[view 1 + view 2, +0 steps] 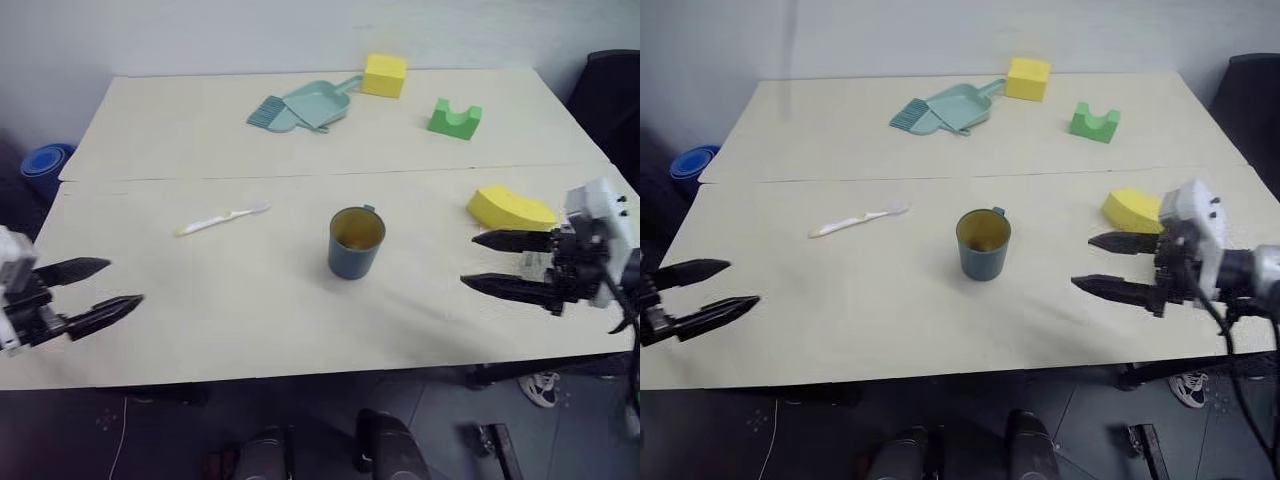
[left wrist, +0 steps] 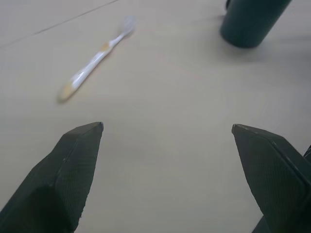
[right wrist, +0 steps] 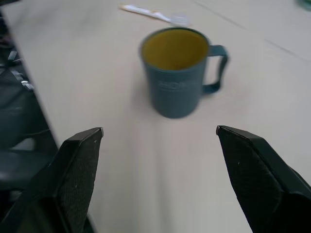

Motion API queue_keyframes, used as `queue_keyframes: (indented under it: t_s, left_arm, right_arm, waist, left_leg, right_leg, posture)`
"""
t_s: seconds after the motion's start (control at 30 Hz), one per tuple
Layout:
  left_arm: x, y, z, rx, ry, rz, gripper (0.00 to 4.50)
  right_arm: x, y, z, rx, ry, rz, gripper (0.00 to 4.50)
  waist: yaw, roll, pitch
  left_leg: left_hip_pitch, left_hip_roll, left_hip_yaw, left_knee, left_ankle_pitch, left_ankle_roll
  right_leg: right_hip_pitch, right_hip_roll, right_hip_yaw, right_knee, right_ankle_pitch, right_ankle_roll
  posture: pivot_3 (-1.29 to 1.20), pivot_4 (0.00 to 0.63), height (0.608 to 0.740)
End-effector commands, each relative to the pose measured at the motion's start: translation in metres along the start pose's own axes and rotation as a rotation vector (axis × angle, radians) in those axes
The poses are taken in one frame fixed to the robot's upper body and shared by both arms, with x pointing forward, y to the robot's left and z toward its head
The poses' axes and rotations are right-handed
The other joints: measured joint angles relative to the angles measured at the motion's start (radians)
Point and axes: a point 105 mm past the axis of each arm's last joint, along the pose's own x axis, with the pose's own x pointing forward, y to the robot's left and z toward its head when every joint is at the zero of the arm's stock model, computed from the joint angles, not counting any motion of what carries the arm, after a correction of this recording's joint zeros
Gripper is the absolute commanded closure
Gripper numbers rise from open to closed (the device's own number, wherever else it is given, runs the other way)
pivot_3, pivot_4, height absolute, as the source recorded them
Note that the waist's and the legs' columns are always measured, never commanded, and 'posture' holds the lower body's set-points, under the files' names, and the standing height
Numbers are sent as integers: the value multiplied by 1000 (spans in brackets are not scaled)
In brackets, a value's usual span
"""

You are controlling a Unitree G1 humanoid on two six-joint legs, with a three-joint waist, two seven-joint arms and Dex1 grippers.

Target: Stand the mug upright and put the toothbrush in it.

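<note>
The mug [image 1: 355, 242] was seen upright at frame centre on the bench [image 1: 250, 310]; the toothbrush [image 1: 222, 220] lay flat left of it. Both the left claw [image 1: 105, 286] and right claw [image 1: 490, 262] were spread, empty. Grasping the toothbrush was judged next.

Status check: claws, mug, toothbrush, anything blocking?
Both claws open and empty, left, right. Mug upright, mid-table. Toothbrush flat on the table, left of mug. Nothing between them.
</note>
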Motion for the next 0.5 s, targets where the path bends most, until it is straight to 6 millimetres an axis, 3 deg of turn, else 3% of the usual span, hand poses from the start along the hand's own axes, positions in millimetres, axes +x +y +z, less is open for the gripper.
queue_keyframes:
  t_s: [0.03, 0.2, 0.5]
  left_arm:
    - [-15, 25, 16, 99, 0, 51, 0]
    - [0, 32, 22, 156, 8, -35, 0]
    - [107, 63, 44, 290, 70, -246, 0]
  right_arm:
    - [-10, 16, 21, -30, -6, 114, 609]
    - [-5, 10, 24, -66, -21, 64, 609]
    - [-10, 30, 41, -96, -71, 9, 609]
  waist:
    - [16, -1, 0]
    - [20, -3, -2]
    - [42, -4, -2]
  left_leg:
    - [-1, 0, 1, 0, 0, 0]
    - [-1, -1, 2, 0, -1, 1]
    - [0, -1, 5, 3, -1, -1]
  right_leg:
    - [0, 0, 0, -1, 0, 0]
    - [-1, -2, 0, -1, 0, 0]
    - [-3, -2, -4, 8, 1, 2]
  posture:
    - [0, 150, 740]
    - [0, 150, 740]
    - [0, 150, 740]
